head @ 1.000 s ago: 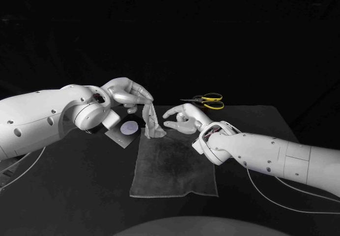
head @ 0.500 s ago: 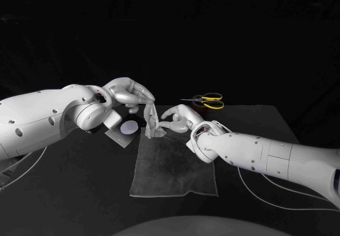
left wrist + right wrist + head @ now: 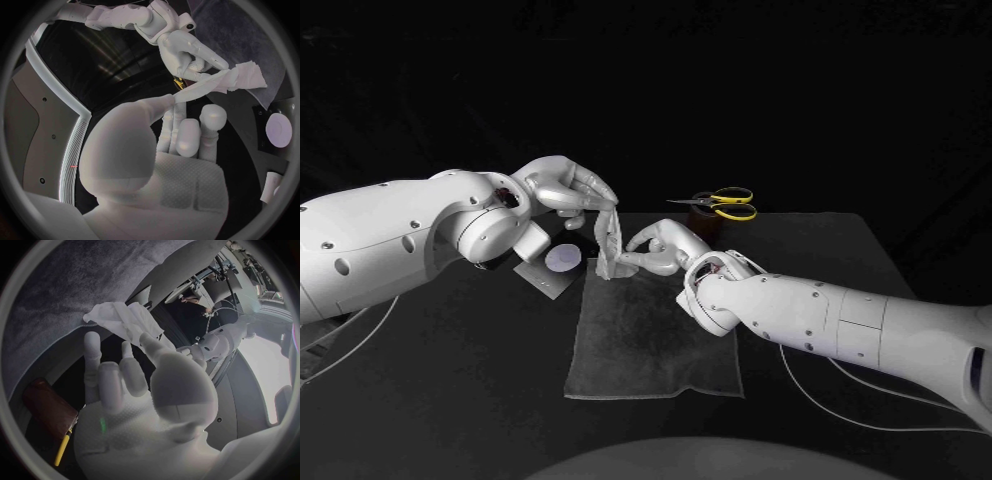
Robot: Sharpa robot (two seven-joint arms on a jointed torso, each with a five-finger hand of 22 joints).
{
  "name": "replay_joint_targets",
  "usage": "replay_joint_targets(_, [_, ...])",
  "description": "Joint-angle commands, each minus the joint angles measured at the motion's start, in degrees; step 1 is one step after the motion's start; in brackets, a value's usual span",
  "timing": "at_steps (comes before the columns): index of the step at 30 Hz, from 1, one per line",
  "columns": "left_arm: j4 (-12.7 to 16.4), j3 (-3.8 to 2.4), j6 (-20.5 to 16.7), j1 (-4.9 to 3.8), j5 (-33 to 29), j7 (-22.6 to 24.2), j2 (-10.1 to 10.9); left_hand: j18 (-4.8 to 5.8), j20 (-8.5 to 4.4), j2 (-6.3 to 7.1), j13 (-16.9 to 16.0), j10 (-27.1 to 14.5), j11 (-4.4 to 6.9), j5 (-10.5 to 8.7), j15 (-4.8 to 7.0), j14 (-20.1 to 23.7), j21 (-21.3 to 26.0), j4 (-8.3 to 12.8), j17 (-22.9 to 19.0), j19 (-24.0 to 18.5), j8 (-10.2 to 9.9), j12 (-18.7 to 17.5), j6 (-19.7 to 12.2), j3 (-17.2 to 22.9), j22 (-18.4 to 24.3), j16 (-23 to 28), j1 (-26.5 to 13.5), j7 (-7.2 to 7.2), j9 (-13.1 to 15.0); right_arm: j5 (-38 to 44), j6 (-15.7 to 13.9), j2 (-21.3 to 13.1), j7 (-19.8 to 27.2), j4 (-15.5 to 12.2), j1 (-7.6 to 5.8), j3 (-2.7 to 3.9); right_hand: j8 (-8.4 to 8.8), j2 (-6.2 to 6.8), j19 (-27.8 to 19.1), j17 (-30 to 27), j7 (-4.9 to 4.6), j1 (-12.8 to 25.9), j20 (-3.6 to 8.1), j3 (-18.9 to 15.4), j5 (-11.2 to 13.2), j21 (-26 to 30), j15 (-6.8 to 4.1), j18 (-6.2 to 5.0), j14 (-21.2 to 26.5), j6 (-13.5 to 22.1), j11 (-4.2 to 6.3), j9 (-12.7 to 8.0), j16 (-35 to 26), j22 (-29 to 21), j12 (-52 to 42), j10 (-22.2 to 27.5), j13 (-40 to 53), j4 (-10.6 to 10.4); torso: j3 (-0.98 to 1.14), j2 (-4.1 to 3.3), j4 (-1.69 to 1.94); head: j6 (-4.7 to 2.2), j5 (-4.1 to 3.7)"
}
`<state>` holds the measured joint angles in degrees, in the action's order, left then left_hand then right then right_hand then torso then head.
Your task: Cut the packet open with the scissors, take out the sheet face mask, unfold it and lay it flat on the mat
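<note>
The folded white sheet face mask (image 3: 606, 240) hangs as a narrow strip above the far end of the grey mat (image 3: 653, 340). My left hand (image 3: 567, 188) pinches its top end between the thumb and a finger, as the left wrist view shows (image 3: 169, 150). My right hand (image 3: 661, 248) has come in from the right and reaches its fingertips to the mask's lower part (image 3: 231, 80), not yet closed on it. In the right wrist view the mask (image 3: 122, 320) bunches at the fingertips of that hand (image 3: 125, 385). The cut packet (image 3: 548, 262) lies flat, left of the mat. The yellow-handled scissors (image 3: 718, 204) lie at the table's back.
A small brown object (image 3: 704, 226) sits just in front of the scissors, close behind my right hand. The black table (image 3: 819, 250) stretches to the right of the mat. My right forearm (image 3: 834, 320) crosses the mat's right edge.
My right hand has moved left to the hanging mask and brought its still open fingers to the lower part. My left hand has kept its hold on the top.
</note>
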<state>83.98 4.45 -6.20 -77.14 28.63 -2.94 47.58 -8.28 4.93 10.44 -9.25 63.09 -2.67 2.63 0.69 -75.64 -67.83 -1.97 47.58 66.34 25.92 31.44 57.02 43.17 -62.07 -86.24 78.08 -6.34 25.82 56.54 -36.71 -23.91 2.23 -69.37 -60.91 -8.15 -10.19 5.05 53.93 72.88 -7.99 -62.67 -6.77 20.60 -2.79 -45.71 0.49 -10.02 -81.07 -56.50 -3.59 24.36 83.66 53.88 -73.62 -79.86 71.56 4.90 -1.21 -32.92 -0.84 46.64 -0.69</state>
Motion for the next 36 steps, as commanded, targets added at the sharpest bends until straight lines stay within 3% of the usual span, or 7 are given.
replay_joint_targets(1, [0.1,-0.06,0.5,-0.03,-0.5,0.4,-0.1,0.64,0.03,-0.63,-0.1,0.3,-0.07,0.2,0.16,-0.3,-0.3,0.0,0.0,0.2,0.2,-0.1,0.0,0.2,0.0,-0.2,0.0,-0.24,7.1,-0.6,0.4,-0.2,1.3,-0.5,0.09,0.03,-0.31,-0.42,0.4,0.2,0.16,-0.7,-0.01,-0.3,-0.2,0.3,-0.32,-0.49,-0.2,-0.5,0.26,0.1,0.3,-0.1,-0.4,-0.2,0.2,0.2,0.01,-0.01,0.03,0.06,0.06])
replay_joint_targets(24, [0.0,-0.06,0.7,-0.03,-0.5,0.2,-0.1,0.65,0.02,-0.62,-0.1,0.3,-0.05,0.2,0.18,-0.3,-0.4,0.0,-0.1,0.3,0.1,-0.2,0.0,0.3,0.0,-0.2,-0.1,-0.22,7.3,-1.8,1.0,-0.9,3.9,-2.5,0.39,0.04,-0.56,-0.58,0.5,0.1,0.39,-2.1,0.19,-0.3,-0.3,0.4,-0.52,-0.47,-0.2,-1.0,0.48,0.0,0.3,-0.1,-0.5,-0.3,0.3,0.8,-0.01,0.04,0.02,0.1,0.17])
replay_joint_targets(36, [0.2,-0.06,1.0,-0.03,-0.5,0.2,-0.2,0.65,0.02,-0.62,-0.1,0.3,-0.05,0.2,0.18,-0.3,-0.4,0.0,-0.1,0.3,0.1,-0.2,0.0,0.3,0.0,-0.2,-0.1,-0.22,7.3,-2.6,0.2,0.6,3.4,-0.3,0.41,0.04,-0.64,-0.97,0.5,0.3,0.4,-2.2,0.25,-0.3,-0.2,0.4,-0.56,-0.46,-0.3,-1.1,0.5,0.0,0.4,-0.1,-0.7,-0.4,0.4,0.7,-0.03,-0.02,0.06,-0.02,0.12])
